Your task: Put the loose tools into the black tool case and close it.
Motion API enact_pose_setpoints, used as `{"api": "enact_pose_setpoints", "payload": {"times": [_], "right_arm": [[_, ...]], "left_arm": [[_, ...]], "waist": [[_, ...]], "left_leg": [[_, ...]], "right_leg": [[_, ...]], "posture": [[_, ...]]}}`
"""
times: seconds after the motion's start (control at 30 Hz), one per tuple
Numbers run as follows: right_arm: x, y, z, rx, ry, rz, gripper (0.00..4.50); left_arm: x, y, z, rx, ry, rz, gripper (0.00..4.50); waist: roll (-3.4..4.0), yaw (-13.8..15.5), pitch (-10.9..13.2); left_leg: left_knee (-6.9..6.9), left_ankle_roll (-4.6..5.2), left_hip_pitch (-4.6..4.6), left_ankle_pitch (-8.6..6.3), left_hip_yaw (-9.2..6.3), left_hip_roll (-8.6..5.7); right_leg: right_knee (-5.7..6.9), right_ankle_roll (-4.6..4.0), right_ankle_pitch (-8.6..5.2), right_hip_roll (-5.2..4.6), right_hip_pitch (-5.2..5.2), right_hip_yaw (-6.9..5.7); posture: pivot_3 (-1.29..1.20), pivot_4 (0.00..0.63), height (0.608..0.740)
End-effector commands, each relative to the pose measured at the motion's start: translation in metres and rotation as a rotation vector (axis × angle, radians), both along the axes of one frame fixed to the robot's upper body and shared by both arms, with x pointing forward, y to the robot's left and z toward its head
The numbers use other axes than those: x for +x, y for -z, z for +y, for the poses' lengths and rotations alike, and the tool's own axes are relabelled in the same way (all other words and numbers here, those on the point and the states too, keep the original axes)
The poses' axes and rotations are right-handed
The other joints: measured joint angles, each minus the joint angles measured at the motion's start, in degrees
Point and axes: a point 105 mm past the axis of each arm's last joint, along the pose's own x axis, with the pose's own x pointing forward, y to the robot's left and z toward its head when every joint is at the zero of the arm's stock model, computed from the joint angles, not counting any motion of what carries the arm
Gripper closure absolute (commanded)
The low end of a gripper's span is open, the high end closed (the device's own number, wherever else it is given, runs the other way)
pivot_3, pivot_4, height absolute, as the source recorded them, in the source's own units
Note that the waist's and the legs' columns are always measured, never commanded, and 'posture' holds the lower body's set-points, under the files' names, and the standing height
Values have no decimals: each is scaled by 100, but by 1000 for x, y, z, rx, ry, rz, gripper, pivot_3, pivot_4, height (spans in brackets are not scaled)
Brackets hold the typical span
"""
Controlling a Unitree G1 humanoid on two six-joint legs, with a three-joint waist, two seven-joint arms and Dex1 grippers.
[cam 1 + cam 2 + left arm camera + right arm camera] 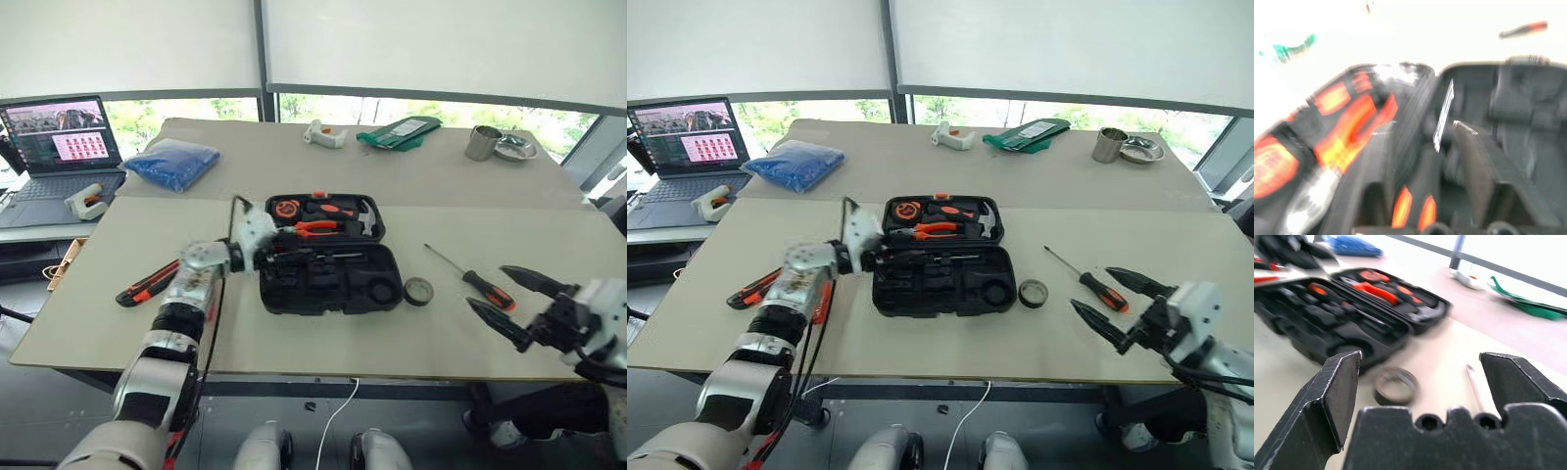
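Observation:
The black tool case [328, 279] lies open mid-table. Its far half holds pliers, a tape measure and a hammer. One orange-and-black screwdriver [1317, 290] lies in a recess of the near half. My left gripper [277, 258] hangs over the case's left end, its fingers apart and empty in the blurred left wrist view. The utility knife [147, 284] lies on the table left of that arm. A second screwdriver [472, 280] and the black tape roll [418, 291] lie right of the case. My right gripper [486, 285] hovers open and empty just short of them.
A laptop [64, 147] and a white glue gun [86, 201] sit on a side desk at far left. On the back table are a blue bag [174, 162], another glue gun [325, 133], a green pouch [400, 132], a metal cup [482, 143] and a dish [515, 149].

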Motion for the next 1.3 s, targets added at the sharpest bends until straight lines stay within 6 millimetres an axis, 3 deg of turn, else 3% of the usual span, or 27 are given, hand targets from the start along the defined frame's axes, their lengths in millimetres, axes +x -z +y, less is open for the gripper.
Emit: {"api": "enact_pose_setpoints", "payload": {"times": [0.03, 0.07, 0.1, 0.2, 0.27, 0.37, 0.47, 0.6, 0.77, 0.83, 0.93, 1.07, 1.3], "right_arm": [[-19, -9, -29, -48, 138, -75, 0], [-25, -4, -37, -47, 182, -73, 0], [-31, 0, -44, -47, 221, -71, 0], [-49, 19, -57, -31, 306, -31, 0], [-60, 32, -63, -22, 349, 11, 0], [-62, 43, -71, -30, 382, 54, 0], [-40, 32, -65, -68, 293, 65, 0], [8, 17, -56, -142, 178, 158, 0], [67, 16, -48, -223, 128, 332, 0], [85, 22, -44, -265, 121, 407, 0], [102, 35, -40, -300, 109, 504, 0], [107, 51, -36, -327, 75, 616, 0], [110, 46, -41, -306, 84, 672, 2096]], "left_arm": [[-23, -5, 27, -24, 36, 33, 636], [-31, -4, 35, -47, 37, 40, 218], [-39, -3, 41, -64, 44, 45, 104], [-63, 15, 59, -21, 48, 125, 104], [-80, 27, 68, 8, 46, 163, 104], [-95, 44, 78, 55, 33, 191, 104], [-97, 42, 78, 10, 21, 183, 104], [-98, 30, 62, -54, 64, 150, 104], [-102, 26, 40, -85, 118, 141, 104], [-101, 27, 33, -91, 121, 138, 104], [-100, 30, 29, -93, 119, 136, 104], [-100, 28, 26, -95, 120, 124, 104], [-105, 25, 30, -87, 108, 116, 0]], "waist": [[2, -25, -1], [2, -36, -1], [2, -46, -1], [3, -68, 0], [7, -73, 1], [17, -115, 1], [27, -135, 7], [34, -206, 11], [35, -211, 9], [34, -198, 9], [33, -150, 10], [34, -112, 10], [34, -134, 10]], "left_leg": [[-3, 0, 10, 0, 4, 0], [-4, 0, 16, -1, 6, 0], [-5, 0, 19, -1, 6, 1], [-3, -2, 22, -1, 6, 4], [-4, -41, 23, -24, 7, 6], [-7, -48, 32, -29, 10, 7], [-14, -51, 55, -33, 19, 8], [-14, -50, 56, -32, 31, 9], [-15, -47, 58, -27, 42, 9], [-24, -1, 46, -1, 43, 6], [-48, 1, 42, -3, 46, -2], [-55, 10, 35, -16, 52, -6], [-55, 17, 34, -19, 56, -8]], "right_leg": [[0, 0, -1, 0, 5, 4], [0, 1, -2, 1, 9, 7], [-1, 3, -6, 1, 11, 7], [-2, 33, -25, 1, 11, 18], [-3, 9, -38, -3, 6, 27], [-6, -3, -45, -14, 6, 48], [-14, -5, -46, -21, 2, 62], [-17, -6, -44, -25, 2, 75], [-10, -19, -30, -8, 6, 70], [-8, -44, -17, 0, -3, 70], [-13, -11, -14, 2, -9, 65], [-23, -4, -19, 1, -8, 56], [-70, 7, 3, 0, 8, 56]], "posture": [[0, 150, 740], [0, 150, 740], [0, 150, 740], [0, 150, 740], [0, 150, 740], [0, 150, 740], [0, 150, 740], [0, 150, 740], [0, 150, 740], [0, 150, 740], [0, 150, 740], [0, 150, 740], [0, 150, 740]]}}
